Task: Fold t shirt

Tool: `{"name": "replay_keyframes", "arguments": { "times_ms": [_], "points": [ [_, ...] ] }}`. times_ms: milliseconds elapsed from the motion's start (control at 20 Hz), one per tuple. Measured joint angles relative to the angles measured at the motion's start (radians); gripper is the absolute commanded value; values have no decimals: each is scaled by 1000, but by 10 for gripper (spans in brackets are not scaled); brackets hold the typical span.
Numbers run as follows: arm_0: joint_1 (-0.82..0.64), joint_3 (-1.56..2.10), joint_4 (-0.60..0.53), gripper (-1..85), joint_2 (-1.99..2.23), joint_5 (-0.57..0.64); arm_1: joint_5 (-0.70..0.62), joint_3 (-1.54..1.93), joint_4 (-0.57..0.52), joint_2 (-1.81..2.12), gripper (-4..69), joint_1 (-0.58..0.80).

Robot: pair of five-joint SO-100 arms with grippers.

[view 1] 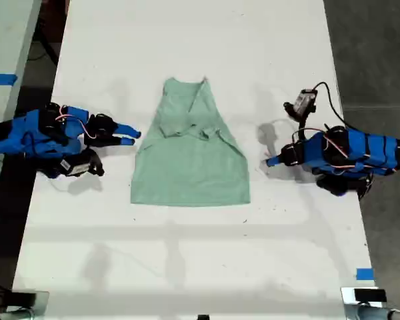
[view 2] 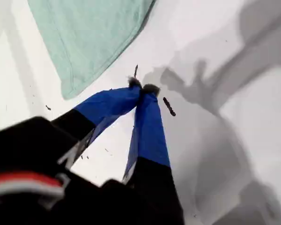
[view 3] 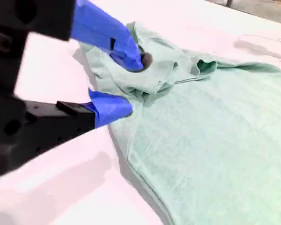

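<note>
My first tool is closed; my second tool gapes.

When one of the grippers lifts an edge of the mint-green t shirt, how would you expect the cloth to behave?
The t shirt would probably drape and sag rather than hold its shape: it lies flat with soft creases where the sleeves are folded in. It looks thin and so likely light. On the smooth white table it may slide when pushed, bunching at the pushed edge.

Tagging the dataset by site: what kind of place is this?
Probably a lab or workshop bench. A bare white table carries only the t shirt and two small blue arms, with blue tape markers and grey floor beyond its edge.
</note>
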Motion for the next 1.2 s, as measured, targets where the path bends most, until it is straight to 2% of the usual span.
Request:
{"name": "replay_keyframes", "arguments": {
  "times_ms": [50, 100, 200, 250, 550, 650, 700, 850, 1050, 1200],
  "points": [
    [0, 0, 2, -2, -3, 5, 2, 0, 0, -2, -1, 0],
    [-46, 0, 5, -2, -12, 54, 48, -8, 46, -46, -1, 9],
    [-107, 0, 5, -2, -17, 130, 258, -239, 124, -308, -1, 28],
    [-103, 0, 5, -2, -17, 137, 291, -382, 155, -468, -1, 26],
    [-114, 0, 6, -2, -21, 137, 268, -887, 115, -1045, 5, -2],
    [-114, 0, 6, -2, -21, 137, 255, -1002, 92, -1244, 109, -17],
    [-114, 0, 6, -2, -21, 137, 252, -1026, 78, -1322, 127, -25],
    [-114, 0, 6, -2, -21, 137, 281, -1006, 12, -1427, 143, -60],
    [-112, 0, 6, -2, -21, 137, 316, -838, -230, -1488, 165, -98],
    [-112, 0, 6, -2, -21, 137, 314, -827, -341, -1586, 168, -100]
  ]
}}
